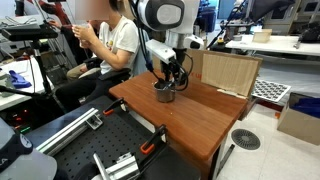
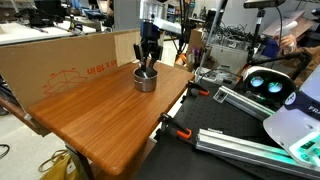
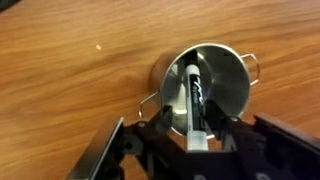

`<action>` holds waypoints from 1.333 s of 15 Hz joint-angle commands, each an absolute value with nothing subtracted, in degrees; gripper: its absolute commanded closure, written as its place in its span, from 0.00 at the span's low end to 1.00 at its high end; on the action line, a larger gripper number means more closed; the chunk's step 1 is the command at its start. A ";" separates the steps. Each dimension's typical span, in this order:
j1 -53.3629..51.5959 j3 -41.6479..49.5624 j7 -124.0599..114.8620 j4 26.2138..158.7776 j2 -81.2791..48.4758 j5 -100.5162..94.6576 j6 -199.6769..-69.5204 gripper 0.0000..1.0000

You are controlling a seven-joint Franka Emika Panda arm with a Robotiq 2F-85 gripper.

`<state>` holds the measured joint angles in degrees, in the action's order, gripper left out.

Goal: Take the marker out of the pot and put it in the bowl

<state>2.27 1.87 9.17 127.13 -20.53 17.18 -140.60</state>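
The silver pot [image 3: 222, 82] with side handles stands on the wooden table [image 3: 70, 70]; it shows in both exterior views [image 1: 164, 95] [image 2: 146, 80]. The dark marker [image 3: 194, 95] leans inside it, its white end toward the camera. My gripper [image 3: 197, 128] is just above the pot, its fingers open on either side of the marker's upper end, with small gaps. In both exterior views the gripper [image 1: 172, 80] [image 2: 148, 62] points down into the pot. No bowl is in view.
A cardboard box [image 1: 225, 72] stands at the back of the table [image 1: 200, 118]. A cardboard wall [image 2: 70, 55] runs along one side. A seated person [image 1: 110, 40] is beyond the table. Clamps [image 2: 175, 128] sit at the table edge.
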 commanded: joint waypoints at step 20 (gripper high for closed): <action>6.84 -0.78 13.29 129.09 -10.88 26.15 -142.23 0.95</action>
<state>4.41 0.68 10.30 126.79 -15.15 21.33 -141.46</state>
